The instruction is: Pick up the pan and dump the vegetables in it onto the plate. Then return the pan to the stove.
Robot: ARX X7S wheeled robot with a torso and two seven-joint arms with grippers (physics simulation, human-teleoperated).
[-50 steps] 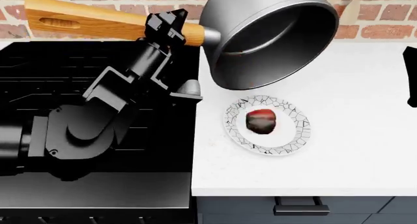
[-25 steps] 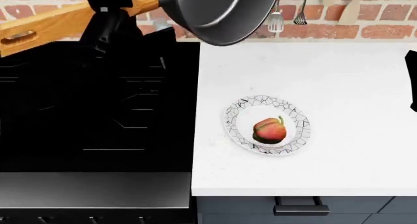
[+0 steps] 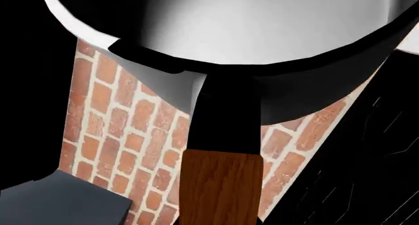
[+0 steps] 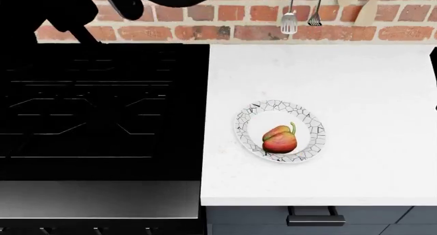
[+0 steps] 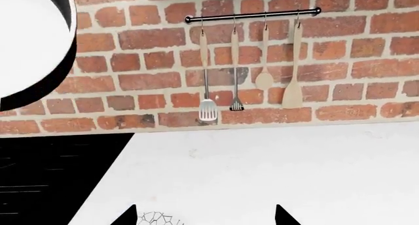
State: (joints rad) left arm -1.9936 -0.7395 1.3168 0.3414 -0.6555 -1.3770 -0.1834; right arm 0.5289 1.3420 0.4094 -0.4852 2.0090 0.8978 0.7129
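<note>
The stove (image 4: 102, 112) fills the left half of the head view, cooktop bare. The white counter (image 4: 355, 81) adjoins it on the right.

The pan (image 3: 248, 43) is raised high above the stove's rear edge, against the brick wall (image 5: 262, 63); only a sliver of it shows at the top of the head view. In the left wrist view, its wooden handle (image 3: 219, 188) runs straight from the camera toward the bowl.

Left gripper: closed on the pan's handle; the pan is evidently carried by this arm. Right gripper (image 5: 206, 216): fingertips spread apart, empty, hovering over the counter.

The plate (image 4: 280, 131) holds the pepper (image 4: 280, 139).

Judgement: dumping complete. Next, lower the pan onto the stove directly beneath it. The left arm is nearer.
</note>
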